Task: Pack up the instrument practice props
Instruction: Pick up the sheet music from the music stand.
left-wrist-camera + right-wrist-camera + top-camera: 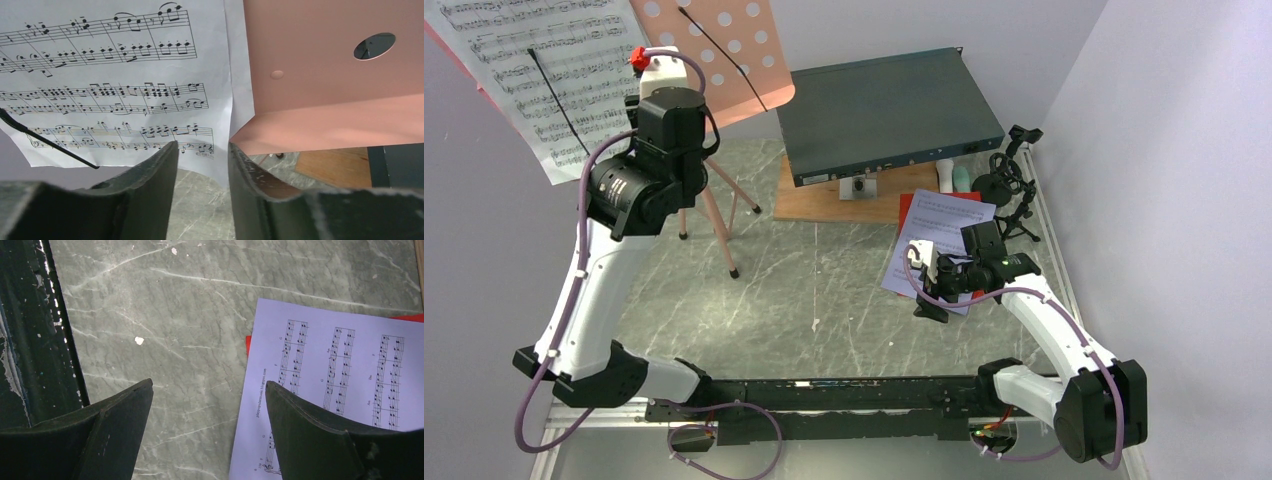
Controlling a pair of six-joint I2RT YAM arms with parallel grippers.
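Overhead, left of the grey box (889, 110), the left hand (659, 65) is raised at the salmon music stand (724, 50). The right hand (924, 283) hangs low over the lavender page (944, 225) before that box. Left wrist: fingers (155, 170) narrowly parted, with the white sheet (115, 75) edge between them, unclamped. Right wrist: fingers (120, 410) wide apart, holding nothing.

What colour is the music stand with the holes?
Salmon pink. The music stand shows best in the top external view.

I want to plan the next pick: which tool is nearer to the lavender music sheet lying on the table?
Right. The right tool hovers open over an edge of the lavender sheet; the left tool is up at the pink music stand, far from it.
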